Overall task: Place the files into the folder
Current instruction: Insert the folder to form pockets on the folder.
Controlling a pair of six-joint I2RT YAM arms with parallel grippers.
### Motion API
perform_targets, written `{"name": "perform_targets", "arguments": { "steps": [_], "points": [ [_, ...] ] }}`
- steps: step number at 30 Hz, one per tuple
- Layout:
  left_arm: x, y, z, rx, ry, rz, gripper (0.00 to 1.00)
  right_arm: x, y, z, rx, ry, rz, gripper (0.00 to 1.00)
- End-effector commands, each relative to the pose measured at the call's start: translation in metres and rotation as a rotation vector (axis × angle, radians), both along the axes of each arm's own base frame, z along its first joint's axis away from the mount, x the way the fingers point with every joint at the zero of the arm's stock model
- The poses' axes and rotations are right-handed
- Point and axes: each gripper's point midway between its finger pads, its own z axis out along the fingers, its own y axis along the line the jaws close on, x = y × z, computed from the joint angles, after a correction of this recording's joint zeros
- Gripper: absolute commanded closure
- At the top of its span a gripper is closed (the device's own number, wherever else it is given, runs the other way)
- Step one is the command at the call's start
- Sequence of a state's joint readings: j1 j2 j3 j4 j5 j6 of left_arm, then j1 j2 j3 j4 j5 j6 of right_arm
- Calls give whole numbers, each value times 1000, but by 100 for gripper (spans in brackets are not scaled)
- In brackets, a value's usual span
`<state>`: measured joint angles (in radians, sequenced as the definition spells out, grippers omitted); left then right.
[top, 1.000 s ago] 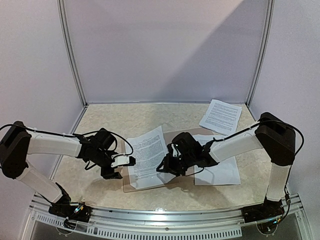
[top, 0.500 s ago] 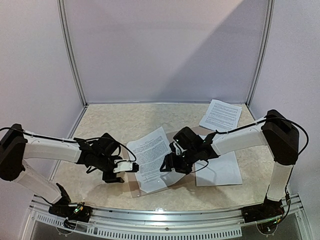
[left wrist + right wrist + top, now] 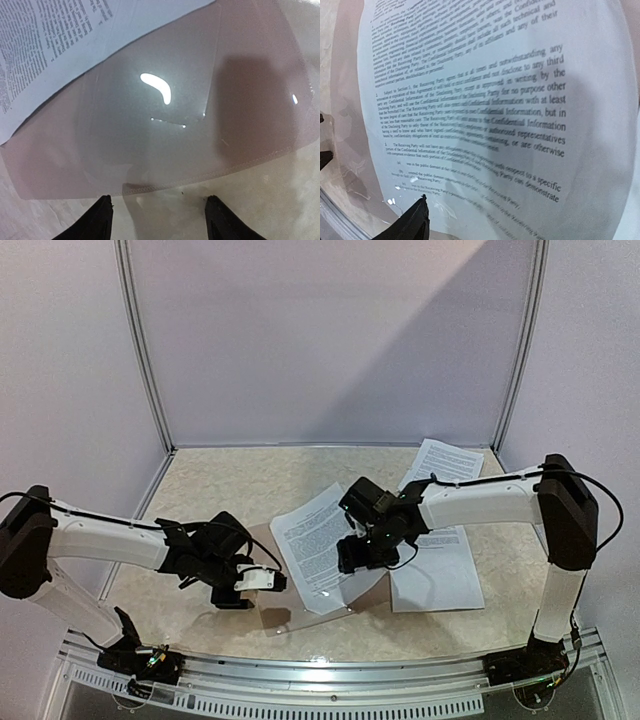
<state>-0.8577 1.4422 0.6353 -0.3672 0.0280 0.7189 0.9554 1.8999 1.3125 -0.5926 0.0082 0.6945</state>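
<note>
The mottled beige table (image 3: 230, 480) is carrying the folder (image 3: 300, 612) at six o'clock, a pale sheet (image 3: 440, 575) at four o'clock and a printed sheet (image 3: 443, 472) at two o'clock.

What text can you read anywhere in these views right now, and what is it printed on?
Middle sheet, right wrist view: "for no purpose other"
Middle sheet: "Confidential Information, but in"
Middle sheet: "authorized representatives"
Middle sheet: "or are otherwise"
Middle sheet, remaining lines: partly too blurred to read.
Far sheet and right sheet: print too small to read.
Folder: no text visible.
</note>
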Motion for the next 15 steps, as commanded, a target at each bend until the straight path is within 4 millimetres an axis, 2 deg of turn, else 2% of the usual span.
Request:
{"name": "perform_targets", "arguments": {
  "steps": [1,4,7,9,11,13,15],
  "points": [
    [-33,28,-35,145,121,-18,35,-33,13,-21,108,139,102,30],
    [-35,26,-35,134,130,-20,35,-52,38,-16,314,221,131,30],
    [-35,26,-35,132,131,-18,35,-54,46,-3,429,228,93,29],
    [-34,27,-35,135,126,-18,35,-50,36,-7,371,208,48,27],
    [-33,25,-29,129,125,-28,34,-40,14,-14,251,154,-14,25],
    [-25,18,-13,102,99,-32,33,-30,-3,-16,165,94,-59,24],
    [-5,3,11,35,54,-17,32,-24,-8,-12,143,54,-67,23]
  ]
}}
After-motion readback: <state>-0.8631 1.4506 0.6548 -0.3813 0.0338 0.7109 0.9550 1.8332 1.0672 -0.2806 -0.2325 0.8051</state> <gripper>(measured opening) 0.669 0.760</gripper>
